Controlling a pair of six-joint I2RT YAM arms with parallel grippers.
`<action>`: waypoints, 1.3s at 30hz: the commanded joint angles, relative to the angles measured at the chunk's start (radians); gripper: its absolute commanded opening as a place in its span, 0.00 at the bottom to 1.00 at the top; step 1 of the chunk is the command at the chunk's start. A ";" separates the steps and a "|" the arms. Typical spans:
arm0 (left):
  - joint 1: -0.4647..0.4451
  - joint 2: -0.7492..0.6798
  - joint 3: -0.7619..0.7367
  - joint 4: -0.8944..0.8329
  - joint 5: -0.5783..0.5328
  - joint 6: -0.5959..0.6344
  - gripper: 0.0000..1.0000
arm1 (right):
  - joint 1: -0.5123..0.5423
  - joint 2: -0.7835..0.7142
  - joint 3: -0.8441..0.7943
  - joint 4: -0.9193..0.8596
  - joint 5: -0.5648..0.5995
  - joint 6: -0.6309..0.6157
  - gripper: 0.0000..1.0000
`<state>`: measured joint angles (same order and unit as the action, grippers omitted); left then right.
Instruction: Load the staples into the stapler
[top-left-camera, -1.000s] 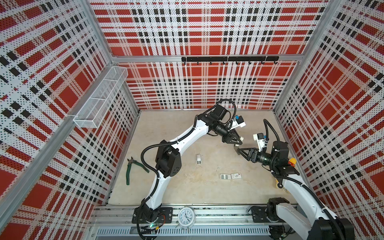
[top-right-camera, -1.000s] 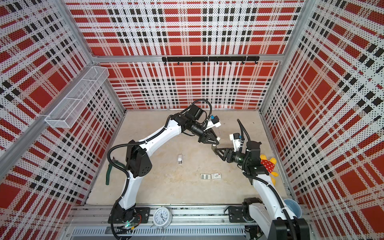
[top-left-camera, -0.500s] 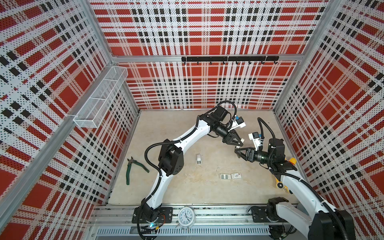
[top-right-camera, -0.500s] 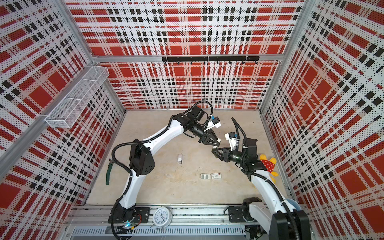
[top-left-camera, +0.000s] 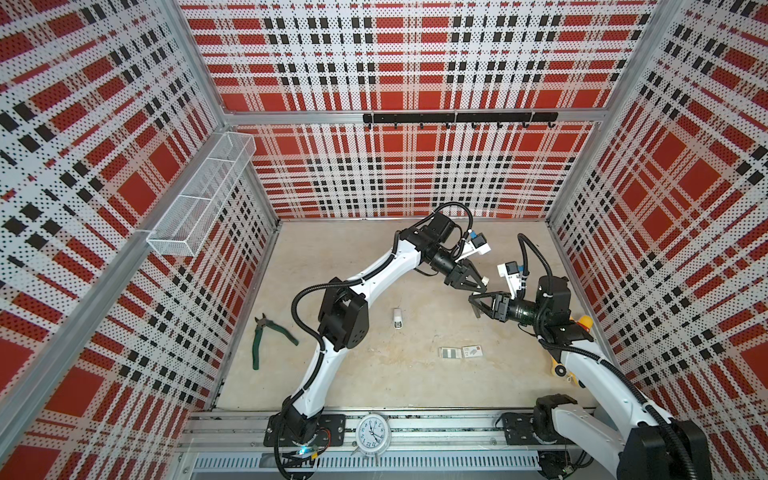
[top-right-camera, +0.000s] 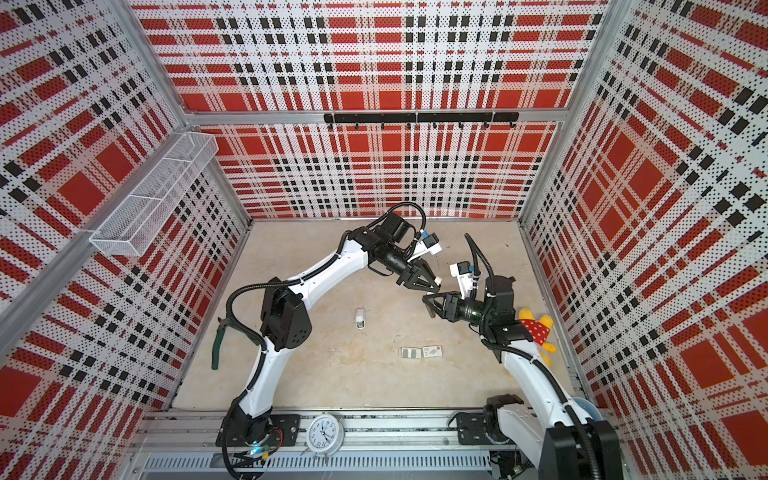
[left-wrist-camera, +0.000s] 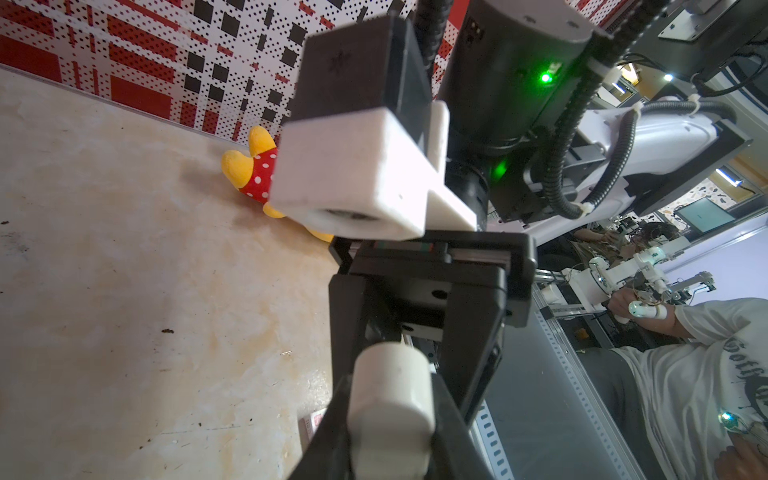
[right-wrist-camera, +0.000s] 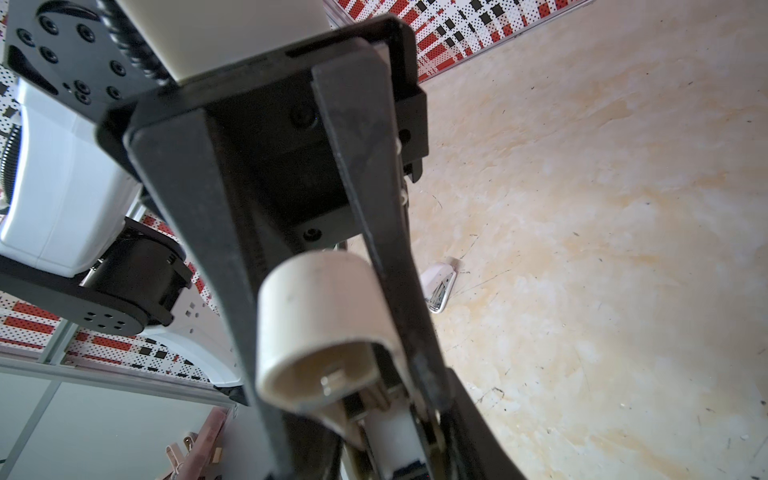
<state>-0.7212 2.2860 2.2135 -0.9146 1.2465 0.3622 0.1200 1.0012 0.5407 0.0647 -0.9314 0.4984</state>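
My left gripper (top-left-camera: 482, 286) (top-right-camera: 436, 286) hangs above the floor at mid right, shut on a small cream stapler (left-wrist-camera: 390, 386) (right-wrist-camera: 316, 303). The stapler's hollow end with metal inside faces the right wrist camera. My right gripper (top-left-camera: 473, 306) (top-right-camera: 428, 306) meets it tip to tip, its jaws apart on either side of the stapler; whether they touch it I cannot tell. The staples (top-left-camera: 451, 353) (top-right-camera: 410, 353) lie as grey strips in a small white tray on the floor, below both grippers and away from them.
A printed white box sleeve (top-left-camera: 473, 352) lies beside the tray. A small white-and-metal item (top-left-camera: 397, 319) (right-wrist-camera: 438, 286) lies mid-floor. Green pliers (top-left-camera: 266, 336) are at the left wall, a yellow plush toy (top-right-camera: 536, 332) by the right arm, a clock (top-left-camera: 373, 432) on the front rail.
My right gripper has moved slightly left, still close to the left gripper's tips. The left gripper has kept its hold and barely shifted.
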 joint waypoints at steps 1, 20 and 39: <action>0.003 0.002 0.015 -0.017 0.043 -0.010 0.21 | 0.003 -0.009 -0.014 0.064 0.001 0.016 0.33; 0.010 -0.032 -0.020 -0.017 0.005 -0.004 0.60 | 0.003 0.037 -0.022 0.130 0.041 0.044 0.14; 0.212 -0.304 -0.292 0.198 -0.501 -0.123 0.75 | 0.006 0.159 0.031 -0.124 0.265 -0.131 0.10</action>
<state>-0.5434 2.0697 1.9347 -0.7856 0.8715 0.2695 0.1230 1.1347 0.5304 -0.0341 -0.7387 0.4274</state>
